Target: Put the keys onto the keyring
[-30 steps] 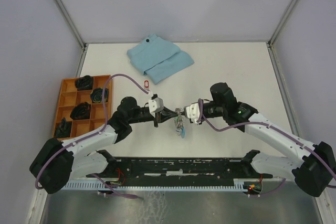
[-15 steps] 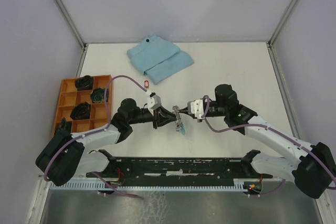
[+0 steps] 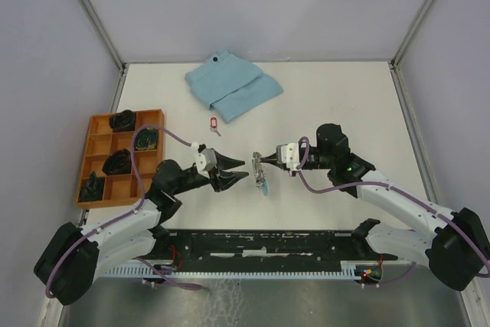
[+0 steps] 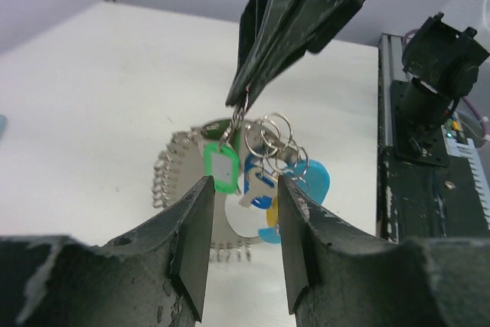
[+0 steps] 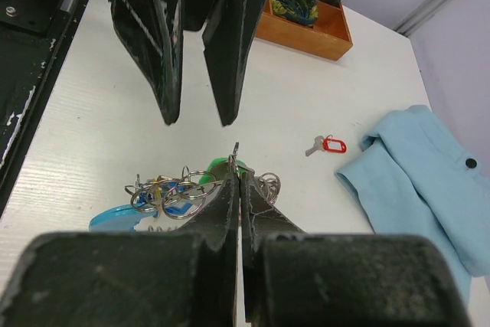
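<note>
Status: right hand [image 3: 256,161] is pinched tight on the keyring [image 3: 262,179], which hangs clear above the bench [image 3: 344,97], mid-front. Left hand [image 3: 242,170] sits just beside it, jaws partly apart, gripping nothing and not touching the bundle. Green-tag key, blue-tag key and yellow-tag key hang in the cluster with the rings. They look threaded on, but I can't confirm the loops from here. Red-tag key [image 3: 215,122] lies alone on the bench near the blue cloth [image 3: 232,86], well apart from both hands. My read: three of four done, red one left to fetch and thread.
</note>
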